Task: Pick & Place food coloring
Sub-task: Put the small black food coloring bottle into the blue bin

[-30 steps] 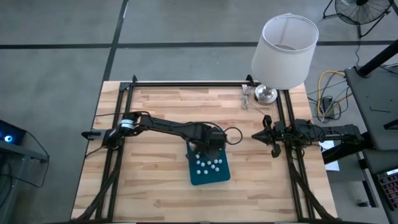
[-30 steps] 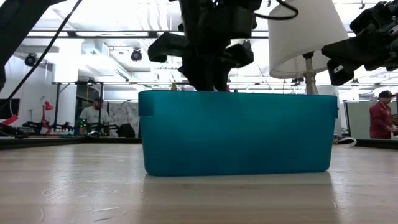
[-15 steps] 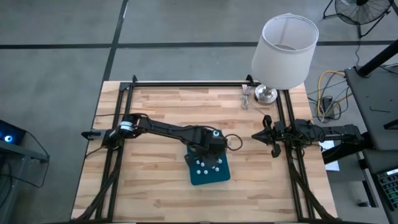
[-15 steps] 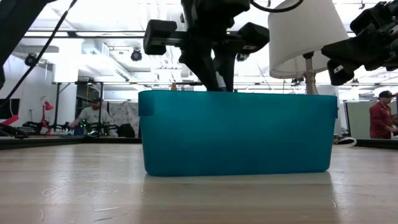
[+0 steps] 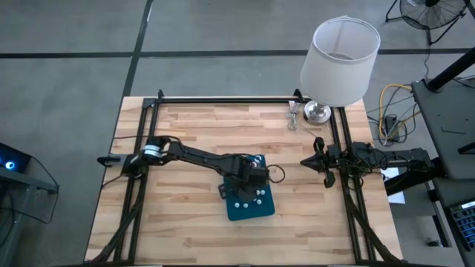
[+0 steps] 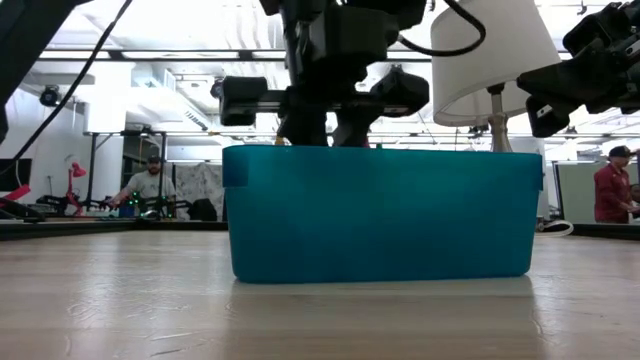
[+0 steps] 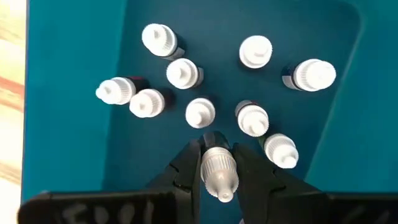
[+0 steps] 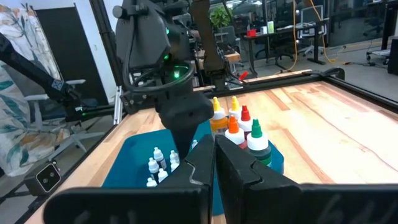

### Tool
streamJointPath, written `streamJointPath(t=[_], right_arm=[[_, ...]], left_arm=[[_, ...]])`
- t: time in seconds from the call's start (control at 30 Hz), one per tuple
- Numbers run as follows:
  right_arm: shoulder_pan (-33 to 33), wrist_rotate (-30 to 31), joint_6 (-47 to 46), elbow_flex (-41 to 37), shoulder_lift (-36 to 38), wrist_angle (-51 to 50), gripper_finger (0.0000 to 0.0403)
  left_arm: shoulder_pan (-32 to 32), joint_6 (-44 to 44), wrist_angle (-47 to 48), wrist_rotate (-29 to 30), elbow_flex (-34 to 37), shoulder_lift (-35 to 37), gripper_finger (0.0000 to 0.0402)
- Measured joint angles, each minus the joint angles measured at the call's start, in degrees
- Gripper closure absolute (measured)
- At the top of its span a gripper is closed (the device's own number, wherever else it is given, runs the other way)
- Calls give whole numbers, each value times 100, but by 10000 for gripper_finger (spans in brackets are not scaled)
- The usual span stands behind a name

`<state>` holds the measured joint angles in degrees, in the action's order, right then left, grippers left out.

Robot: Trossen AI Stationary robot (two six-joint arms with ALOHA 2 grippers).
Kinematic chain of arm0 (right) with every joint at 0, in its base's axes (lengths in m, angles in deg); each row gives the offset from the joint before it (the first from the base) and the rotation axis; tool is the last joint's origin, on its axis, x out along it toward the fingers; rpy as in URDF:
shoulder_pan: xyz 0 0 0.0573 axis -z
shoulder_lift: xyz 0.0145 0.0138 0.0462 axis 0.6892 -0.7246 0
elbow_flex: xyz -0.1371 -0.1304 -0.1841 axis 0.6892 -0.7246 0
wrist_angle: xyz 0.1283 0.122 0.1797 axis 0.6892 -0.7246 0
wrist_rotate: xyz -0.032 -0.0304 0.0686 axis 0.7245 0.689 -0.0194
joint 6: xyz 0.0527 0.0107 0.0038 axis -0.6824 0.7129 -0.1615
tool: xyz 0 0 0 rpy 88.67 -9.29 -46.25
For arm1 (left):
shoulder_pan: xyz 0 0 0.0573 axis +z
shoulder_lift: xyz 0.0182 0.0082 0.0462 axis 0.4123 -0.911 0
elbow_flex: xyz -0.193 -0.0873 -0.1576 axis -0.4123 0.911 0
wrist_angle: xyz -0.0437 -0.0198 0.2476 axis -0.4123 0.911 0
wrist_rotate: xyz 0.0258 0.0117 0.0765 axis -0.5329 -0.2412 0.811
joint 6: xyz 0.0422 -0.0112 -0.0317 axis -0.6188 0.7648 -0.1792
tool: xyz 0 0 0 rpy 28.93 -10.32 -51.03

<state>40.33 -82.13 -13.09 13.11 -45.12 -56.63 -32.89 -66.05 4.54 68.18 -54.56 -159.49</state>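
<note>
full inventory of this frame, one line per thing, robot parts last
small bottles: nine loose plus one gripped, white caps, inside the teal tray
taller bottles: at least four, yellow, orange, red and green tips, standing in the tray
teal tray: one, table centre
lamp: one, white shade, table's far right corner
table: one, light wood
people: two, in the room behind
left gripper: over the tray, shut on a small bottle
right gripper: shut, waiting at the table's right edge
</note>
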Motion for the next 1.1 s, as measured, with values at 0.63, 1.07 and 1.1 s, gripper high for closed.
streamJointPath(t=[0.63,1.07,1.1], right_arm=[[0,-1,0,-1,1,2,394],[0,-1,0,0,0,1,394],[0,-1,0,-1,1,1,394]], left_arm=[[-22,2,-274,22,499,2,349],[-22,337,-396,33,499,2,324],[-22,343,-396,33,499,2,324]])
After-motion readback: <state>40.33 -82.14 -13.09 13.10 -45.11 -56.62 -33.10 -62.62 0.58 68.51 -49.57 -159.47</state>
